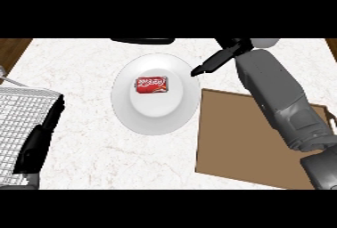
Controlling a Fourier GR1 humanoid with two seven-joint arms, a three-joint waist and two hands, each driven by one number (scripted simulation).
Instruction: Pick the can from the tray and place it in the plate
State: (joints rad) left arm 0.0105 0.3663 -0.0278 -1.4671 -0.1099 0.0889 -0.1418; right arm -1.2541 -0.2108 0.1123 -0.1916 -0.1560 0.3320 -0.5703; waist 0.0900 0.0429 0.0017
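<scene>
Can (152, 85): lying in plate (155, 93), left of right robot hand (220, 57)
Robot hand: fingers straight, holding nothing
Handling: likely light, stiff, rolls
Grip: across curved sides

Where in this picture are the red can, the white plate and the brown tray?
can (152, 85): head view, on the middle of its red label.
plate (155, 122): head view, on the bare white surface below the can.
tray (237, 142): head view, on its bare brown floor.
</scene>
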